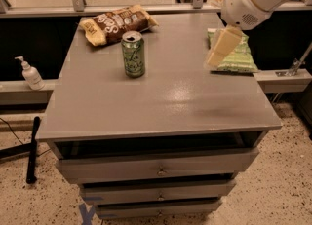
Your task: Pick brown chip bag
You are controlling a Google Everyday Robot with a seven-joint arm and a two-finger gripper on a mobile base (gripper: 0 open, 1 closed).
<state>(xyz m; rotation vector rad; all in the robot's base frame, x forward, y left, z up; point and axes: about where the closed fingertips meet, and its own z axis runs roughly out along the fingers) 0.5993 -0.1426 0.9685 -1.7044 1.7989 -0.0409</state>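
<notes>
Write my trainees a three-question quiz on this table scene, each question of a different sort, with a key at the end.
1. True or false: the gripper hangs over the brown chip bag.
2. What stands upright just in front of the brown chip bag, nearer the camera? A) a green can B) a glass jar C) a mug
3. Fill the gap: seen from the camera, the brown chip bag lies at the far ___ corner of the table.

Key
1. False: the gripper is at the right side, over the green chip bag.
2. A
3. left
</notes>
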